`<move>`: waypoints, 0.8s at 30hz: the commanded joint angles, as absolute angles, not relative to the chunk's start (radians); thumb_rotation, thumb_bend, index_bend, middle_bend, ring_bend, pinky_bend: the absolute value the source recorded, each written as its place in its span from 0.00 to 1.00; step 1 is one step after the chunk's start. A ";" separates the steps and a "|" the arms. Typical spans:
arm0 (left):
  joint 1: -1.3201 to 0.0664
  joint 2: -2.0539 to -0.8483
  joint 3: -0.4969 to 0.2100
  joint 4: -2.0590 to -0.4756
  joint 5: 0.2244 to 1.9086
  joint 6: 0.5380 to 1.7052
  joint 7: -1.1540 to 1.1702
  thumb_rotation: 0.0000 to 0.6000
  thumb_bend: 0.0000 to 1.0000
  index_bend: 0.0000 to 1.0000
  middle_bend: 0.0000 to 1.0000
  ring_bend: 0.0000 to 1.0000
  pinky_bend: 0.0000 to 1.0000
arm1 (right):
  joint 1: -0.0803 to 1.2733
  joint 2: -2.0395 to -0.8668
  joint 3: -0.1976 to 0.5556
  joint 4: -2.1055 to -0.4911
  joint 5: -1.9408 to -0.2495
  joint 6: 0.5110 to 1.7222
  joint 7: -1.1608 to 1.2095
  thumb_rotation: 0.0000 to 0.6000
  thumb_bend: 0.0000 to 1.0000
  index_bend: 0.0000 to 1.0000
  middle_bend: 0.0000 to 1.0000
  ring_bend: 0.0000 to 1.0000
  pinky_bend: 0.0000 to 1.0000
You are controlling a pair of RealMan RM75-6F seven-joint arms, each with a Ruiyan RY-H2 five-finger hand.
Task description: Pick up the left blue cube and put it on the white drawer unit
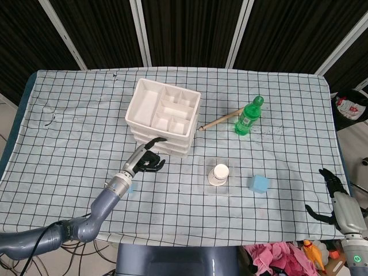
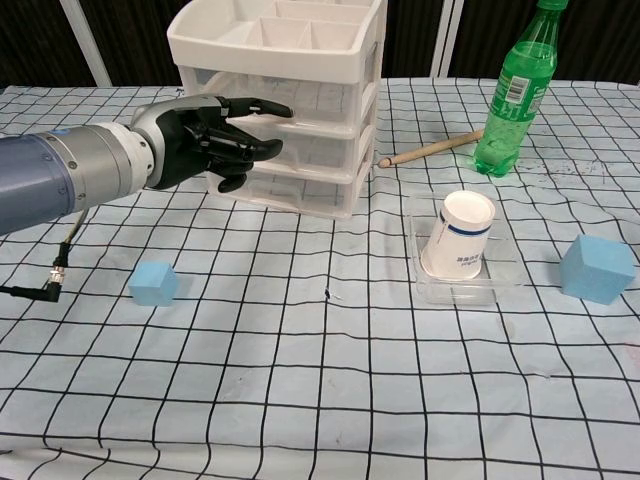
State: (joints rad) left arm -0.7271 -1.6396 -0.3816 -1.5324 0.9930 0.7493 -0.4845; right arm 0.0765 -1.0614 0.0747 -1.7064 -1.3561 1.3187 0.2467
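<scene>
The left blue cube [image 2: 153, 283] sat on the checked cloth of the table [image 2: 300, 400] nearest the chest camera, untouched and well short of the white drawer unit [image 2: 290, 100]. Above and behind it the left hand [image 2: 215, 135] hovered in front of the drawer fronts, its fingers [image 2: 255, 108] partly curled with one stretched toward the unit, grasping nothing. The head view showed that cube only as a sliver of blue [image 1: 131, 187] beside the wrist, while the chest view showed it whole. Only the head view took in the right hand [image 1: 333, 198] at the far right edge of the table, dark fingers spread loosely and holding nothing; both views showed the open compartments on top of the drawer unit [image 1: 164, 109]. A second blue cube [image 2: 597, 268] lay to the right, near a clear tray [image 2: 500, 285] holding a white paper cup [image 2: 460, 235] standing upside down in the chest view; from above the cup [image 1: 220, 172] appeared as a round base. A green plastic bottle [image 2: 515, 95] stood behind the tray, its label too blurred to read, with a wooden stick [image 2: 440, 148] lying between it and the drawer unit. The cup carried a dark band, but no legible writing.
</scene>
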 commanded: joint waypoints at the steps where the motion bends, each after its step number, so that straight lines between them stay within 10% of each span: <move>1: -0.727 -1.639 -0.382 -1.533 0.994 0.750 -0.485 1.00 0.44 0.16 0.93 0.88 0.82 | 0.077 -1.061 0.075 -1.707 -1.356 1.318 0.247 1.00 0.22 0.06 0.00 0.00 0.19; 24: -0.734 -1.642 -0.380 -1.527 0.994 0.748 -0.486 1.00 0.44 0.16 0.93 0.88 0.82 | 0.076 -1.061 0.075 -1.706 -1.355 1.319 0.246 1.00 0.22 0.06 0.00 0.00 0.19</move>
